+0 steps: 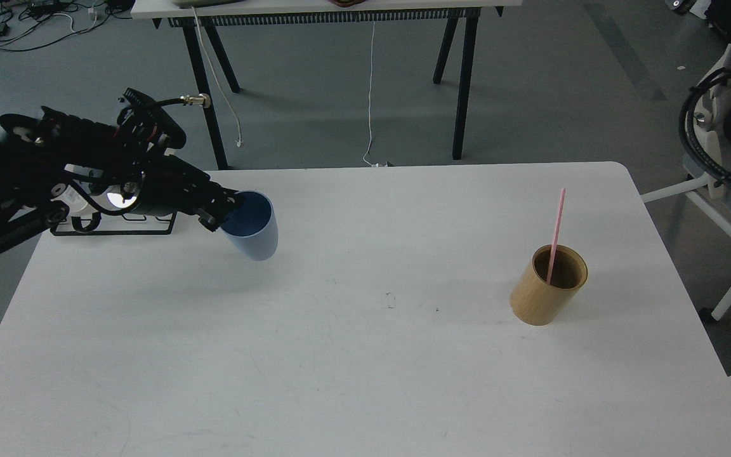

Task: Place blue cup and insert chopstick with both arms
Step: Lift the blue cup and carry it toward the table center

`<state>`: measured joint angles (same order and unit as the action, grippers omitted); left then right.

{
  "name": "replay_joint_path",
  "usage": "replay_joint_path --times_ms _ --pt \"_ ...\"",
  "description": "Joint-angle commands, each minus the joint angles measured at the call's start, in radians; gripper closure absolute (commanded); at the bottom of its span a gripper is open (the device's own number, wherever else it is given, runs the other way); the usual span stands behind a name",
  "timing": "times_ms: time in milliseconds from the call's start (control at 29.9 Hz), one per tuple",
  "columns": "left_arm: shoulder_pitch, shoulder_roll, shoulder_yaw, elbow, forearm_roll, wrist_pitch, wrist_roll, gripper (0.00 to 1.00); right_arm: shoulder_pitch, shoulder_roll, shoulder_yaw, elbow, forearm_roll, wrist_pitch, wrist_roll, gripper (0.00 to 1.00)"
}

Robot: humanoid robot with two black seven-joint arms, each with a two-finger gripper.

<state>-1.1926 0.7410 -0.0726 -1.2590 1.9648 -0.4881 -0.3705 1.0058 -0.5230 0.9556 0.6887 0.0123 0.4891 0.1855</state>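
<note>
White table [353,355], head view. Left arm [54,171] enters from 9 o'clock; its gripper [226,208] is clamped on the rim of the blue cup [252,227], one finger reaching inside the mouth, the other on the outer wall. Cup is at about 10 o'clock, tilted, mouth turned toward the camera and up; whether its base touches the table surface cannot be told. Behind the arm, a black frame [111,230] lies on the table, mostly covered by the arm, with white parts in it too blocked to identify. Chopstick [556,235], a single thin pink stick, stands leaning in a tan wooden cylinder [546,289] at about 3 o'clock, well apart from the cup; its lower end is hidden inside the cylinder. Bare tabletop lies between cup and cylinder, with only small dark specks near the centre. Right gripper not seen. At 12 o'clock, a second table [327,9] with black legs, cut off by the edge; a white cable [372,89] hangs from it. At 3 o'clock, a white frame [730,235] with black hoses, partly cut off.
</note>
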Motion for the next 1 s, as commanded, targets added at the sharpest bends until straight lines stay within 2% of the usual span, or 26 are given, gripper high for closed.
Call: replay_joint_path --times_ms 0,201,301,434,802,969 --pt "-0.025 -0.148 0.001 -0.005 0.046 -0.001 0.025 0.99 0.026 0.001 -0.038 0.0 -0.002 -0.001 -0.001 0.0" --pt "-0.019 -0.301 0.007 -0.005 0.137 -0.001 0.059 0.99 0.082 0.008 -0.116 0.002 -0.003 -0.027 0.0 0.0" --pt "-0.004 -0.38 0.013 -0.004 0.217 -0.001 0.099 0.99 0.082 0.009 -0.11 0.002 -0.003 -0.029 0.0 0.0" --pt "0.039 -0.434 0.013 0.006 0.217 -0.001 0.125 0.99 0.076 0.017 -0.112 0.002 -0.002 -0.03 0.002 0.0" --pt "0.137 -0.45 -0.003 0.027 0.217 -0.001 0.12 0.98 0.068 0.018 -0.118 0.003 -0.002 -0.05 0.005 0.0" --pt "0.142 -0.457 -0.006 0.059 0.217 -0.001 0.117 0.92 0.059 0.015 -0.121 0.008 -0.003 -0.05 0.005 0.0"
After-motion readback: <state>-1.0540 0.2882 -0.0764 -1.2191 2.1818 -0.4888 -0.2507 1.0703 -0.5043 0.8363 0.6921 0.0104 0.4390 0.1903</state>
